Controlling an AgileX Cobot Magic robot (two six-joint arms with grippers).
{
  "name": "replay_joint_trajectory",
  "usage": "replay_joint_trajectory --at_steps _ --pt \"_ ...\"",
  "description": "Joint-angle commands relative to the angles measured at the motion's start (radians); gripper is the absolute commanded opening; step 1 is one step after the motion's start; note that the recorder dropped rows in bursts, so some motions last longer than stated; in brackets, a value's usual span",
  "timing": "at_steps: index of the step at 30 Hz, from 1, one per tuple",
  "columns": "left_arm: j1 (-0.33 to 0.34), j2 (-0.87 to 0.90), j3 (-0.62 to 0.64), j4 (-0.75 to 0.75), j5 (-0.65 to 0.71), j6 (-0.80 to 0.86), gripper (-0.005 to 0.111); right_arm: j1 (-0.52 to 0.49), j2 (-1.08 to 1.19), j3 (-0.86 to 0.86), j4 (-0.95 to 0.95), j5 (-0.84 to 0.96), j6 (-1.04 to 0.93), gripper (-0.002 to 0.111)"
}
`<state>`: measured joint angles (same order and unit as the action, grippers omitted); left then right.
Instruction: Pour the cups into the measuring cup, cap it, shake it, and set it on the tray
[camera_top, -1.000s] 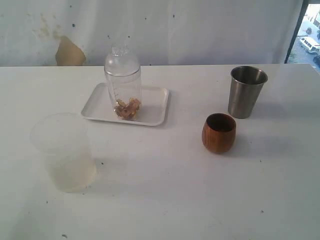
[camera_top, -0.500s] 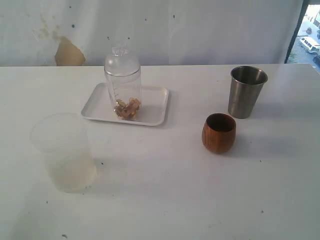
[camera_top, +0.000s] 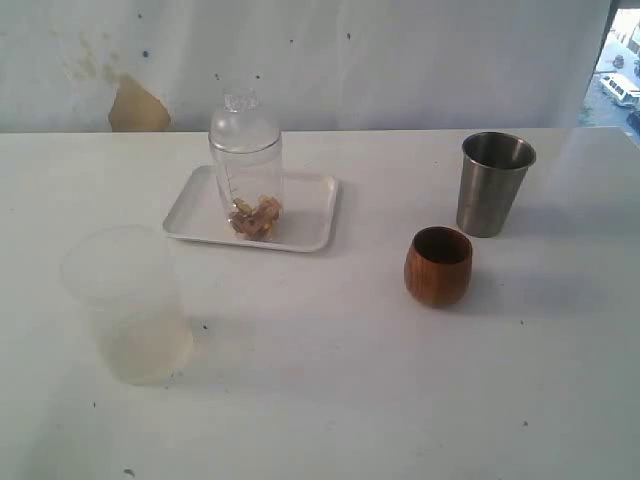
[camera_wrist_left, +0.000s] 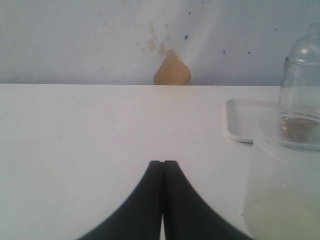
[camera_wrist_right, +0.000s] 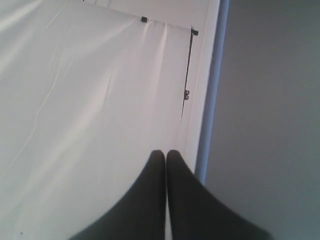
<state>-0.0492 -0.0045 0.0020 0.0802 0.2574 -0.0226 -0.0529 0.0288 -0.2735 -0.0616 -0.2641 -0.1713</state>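
Grip: left hand (camera_wrist_left: 162, 162), right hand (camera_wrist_right: 166, 152) closed (empty).

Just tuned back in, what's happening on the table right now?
Nothing is being handled. The tall clear plastic measuring cup stands capped on the flat white rectangular tray, brown bits at its bottom. The small brown wooden cup and the brushed-steel tumbler stand upright to its right, the wide frosted plastic cup front left. The left gripper and right gripper are shut and empty.
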Motion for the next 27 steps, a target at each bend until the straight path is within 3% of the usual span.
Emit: replay_joint_trajectory --at_steps 1,21,27 --pt "0.002 0.004 -0.002 -0.012 -0.002 0.001 0.103 -0.009 -0.029 0.062 0.006 0.017 -0.009 0.0" --pt "0.002 0.004 -0.002 -0.012 -0.002 0.001 0.103 -0.009 -0.029 0.274 0.002 0.11 0.016 0.0" --pt "0.002 0.004 -0.002 -0.012 -0.002 0.001 0.103 -0.009 -0.029 0.274 0.004 0.24 0.021 0.0"
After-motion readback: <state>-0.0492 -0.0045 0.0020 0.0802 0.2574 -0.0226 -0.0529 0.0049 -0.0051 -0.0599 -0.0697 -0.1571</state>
